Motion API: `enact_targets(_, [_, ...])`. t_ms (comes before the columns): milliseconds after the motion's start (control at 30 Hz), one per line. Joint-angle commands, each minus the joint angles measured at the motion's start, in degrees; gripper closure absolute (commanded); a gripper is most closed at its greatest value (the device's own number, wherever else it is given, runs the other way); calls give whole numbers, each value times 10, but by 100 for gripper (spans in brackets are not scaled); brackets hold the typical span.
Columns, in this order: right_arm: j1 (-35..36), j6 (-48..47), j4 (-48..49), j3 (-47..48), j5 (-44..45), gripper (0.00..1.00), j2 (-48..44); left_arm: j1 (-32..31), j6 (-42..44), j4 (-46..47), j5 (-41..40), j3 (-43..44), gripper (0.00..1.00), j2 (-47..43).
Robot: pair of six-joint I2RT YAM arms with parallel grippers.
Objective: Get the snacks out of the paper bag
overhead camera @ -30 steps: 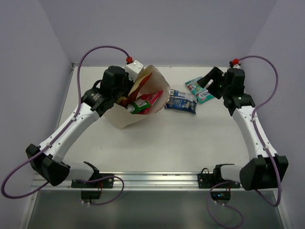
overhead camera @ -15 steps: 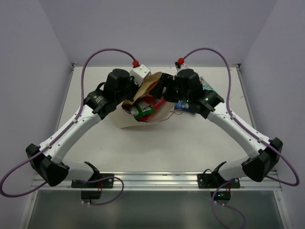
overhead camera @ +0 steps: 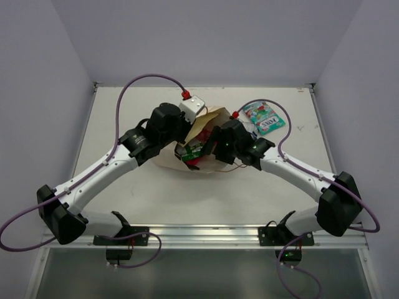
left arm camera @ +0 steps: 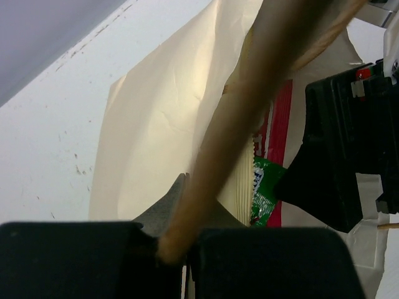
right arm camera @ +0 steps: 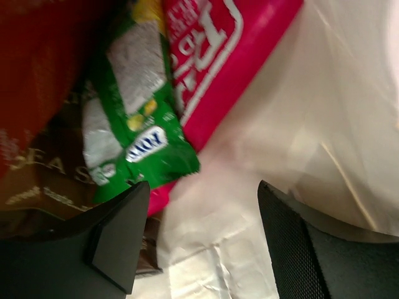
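Pinching the tan folded rim of the tall cream paper carrier bag (left arm camera: 162,124) between the pressed-together black fingers of the left pincer (left arm camera: 177,252), with the twisted cord handle running up and away from that pincer and slanting to its right in the left wrist view. Slumped on the white tabletop (overhead camera: 206,193), mouth facing the right pincer (overhead camera: 209,148), cream wall spread out beyond and to the left of the left pincer's fingers.

Reaching into the bag's mouth with the right pincer, fingers spread wide, nothing gripped. Only crumpled cream paper of the bag's inner wall between and below the two fingertips.

Just ahead of the right pincer's left finger (right arm camera: 118,233): small green foil packet (right arm camera: 134,124) with white lettering, its lower corner close above that fingertip; cannot tell whether touching. Under the green one and ahead of the gap between the fingers: large pink foil packet (right arm camera: 218,56) with white block letters, slanting up to the right. To the left of the green packet: brown rectangular pack (right arm camera: 37,180) with pale lettering, and above it a blurred dark red foil surface (right arm camera: 43,62). All four inside the bag.

Outside it, seen from above: teal-and-pink flat packet (overhead camera: 265,118) on the tabletop, beyond the right pincer and off to its right, apart from the bag
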Motion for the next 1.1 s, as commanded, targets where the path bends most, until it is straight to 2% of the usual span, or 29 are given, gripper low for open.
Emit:
enact_targets(0, [2,40,85,-13,18,27,-16,3,-15,31,-12,-23,100,-22])
enact_targets(233, [10,41,131,3,-16,25,10,3,-23,32,-9,-19,100,-22])
enact_targets(500, [17,62,148,0,-43,29,32,3,-44,33,-16,-15,100,-15])
enact_targets(667, [23,58,148,10,-61,34,16,3,-45,32,-20,-19,100,-14])
enact_targets(933, [23,35,151,34,-42,44,22,3,-47,30,-21,-26,100,-13])
enact_targets(1067, [23,37,162,36,-34,44,41,3,-50,29,-22,-26,100,-14])
